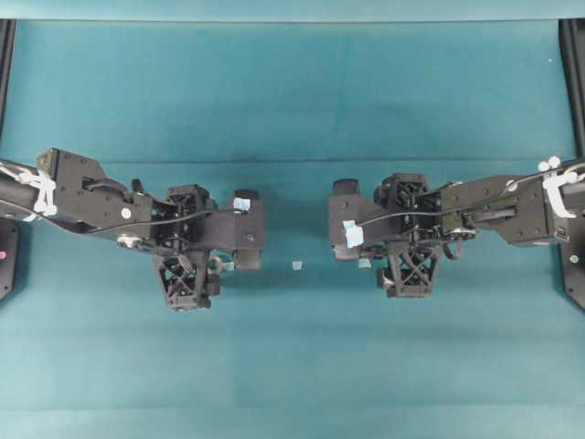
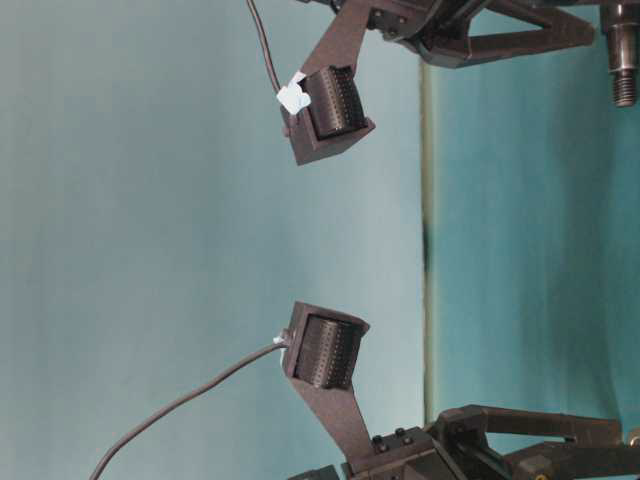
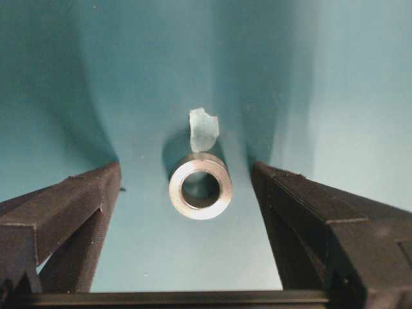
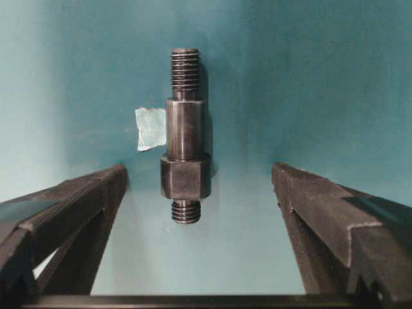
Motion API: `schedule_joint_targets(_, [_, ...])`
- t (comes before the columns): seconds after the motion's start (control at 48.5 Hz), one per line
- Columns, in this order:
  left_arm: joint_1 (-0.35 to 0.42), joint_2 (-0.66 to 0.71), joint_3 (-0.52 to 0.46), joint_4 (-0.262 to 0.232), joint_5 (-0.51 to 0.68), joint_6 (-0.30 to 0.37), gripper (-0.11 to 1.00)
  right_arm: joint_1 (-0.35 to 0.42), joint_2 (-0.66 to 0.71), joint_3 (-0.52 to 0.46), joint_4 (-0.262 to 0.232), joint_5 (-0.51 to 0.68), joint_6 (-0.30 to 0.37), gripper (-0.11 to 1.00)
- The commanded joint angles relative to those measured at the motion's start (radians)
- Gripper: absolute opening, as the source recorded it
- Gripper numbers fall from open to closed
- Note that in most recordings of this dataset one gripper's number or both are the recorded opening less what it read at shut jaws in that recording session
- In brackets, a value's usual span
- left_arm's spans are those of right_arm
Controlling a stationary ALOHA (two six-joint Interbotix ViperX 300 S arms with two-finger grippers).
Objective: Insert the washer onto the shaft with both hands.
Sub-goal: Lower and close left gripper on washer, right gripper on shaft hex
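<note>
Steel washer (image 3: 200,186): you had a thick, smooth silver ring lying flat, centred between the left gripper (image 3: 193,193) fingers, touching neither.
Shaft (image 4: 185,152): dark stepped rod, threaded at both ends with a hex collar, lay lengthwise between the right gripper (image 4: 199,199) fingers, nearer the left one.
Jaws: both stood wide apart, holding nothing.
Tape (image 3: 203,129): pale-blue scrap just beyond the washer; another sat beside the shaft.
Risk 1: your hard fingers could have skidded the short, slick ring across the teal cloth (image 1: 292,91).
Risk 2: the round shaft might have rolled off-centre as the jaws closed.
</note>
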Motion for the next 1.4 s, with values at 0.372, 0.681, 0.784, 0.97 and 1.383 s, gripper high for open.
schedule_joint_targets(0.372, [-0.002, -0.005, -0.011, 0.002, -0.002, 0.002, 0.90, 0.000, -0.003, 0.003, 0.000, -0.014, 0.041, 0.88])
schedule_joint_targets(0.681, [-0.005, -0.005, -0.009, 0.002, 0.000, 0.000, 0.90, 0.002, 0.000, 0.003, 0.000, -0.014, 0.041, 0.88])
schedule_joint_targets(0.784, [-0.005, -0.005, -0.009, 0.002, 0.000, 0.000, 0.90, 0.000, 0.006, 0.003, 0.000, -0.014, 0.038, 0.88])
schedule_joint_targets(0.97, [-0.005, -0.006, -0.011, 0.002, 0.000, -0.003, 0.90, 0.000, 0.020, 0.003, 0.000, -0.020, 0.037, 0.88])
schedule_joint_targets(1.383, [-0.008, -0.005, -0.011, 0.002, 0.000, -0.005, 0.90, 0.000, 0.023, 0.006, 0.009, -0.025, 0.037, 0.88])
